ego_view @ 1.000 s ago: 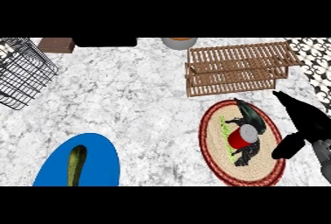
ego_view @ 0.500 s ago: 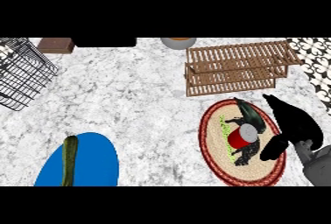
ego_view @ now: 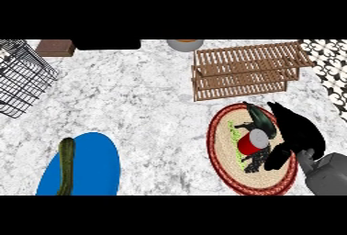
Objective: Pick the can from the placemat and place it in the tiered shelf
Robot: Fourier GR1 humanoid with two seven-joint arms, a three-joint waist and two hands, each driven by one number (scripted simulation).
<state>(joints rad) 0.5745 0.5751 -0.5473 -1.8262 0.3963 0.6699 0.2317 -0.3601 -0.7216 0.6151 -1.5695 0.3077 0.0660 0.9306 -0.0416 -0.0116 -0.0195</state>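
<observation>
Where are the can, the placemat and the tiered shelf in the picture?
can [ego_view: 251, 142]: head view, on its red side.
placemat [ego_view: 224, 161]: head view, on its woven left part, inside the red rim.
tiered shelf [ego_view: 247, 58]: head view, on the slats of its top tier.

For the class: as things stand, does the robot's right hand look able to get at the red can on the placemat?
Probably yes. The right hand hangs just right of the can on the placemat, its fingers open toward it. Nothing stands between them, and the can's top and left side are bare.
</observation>
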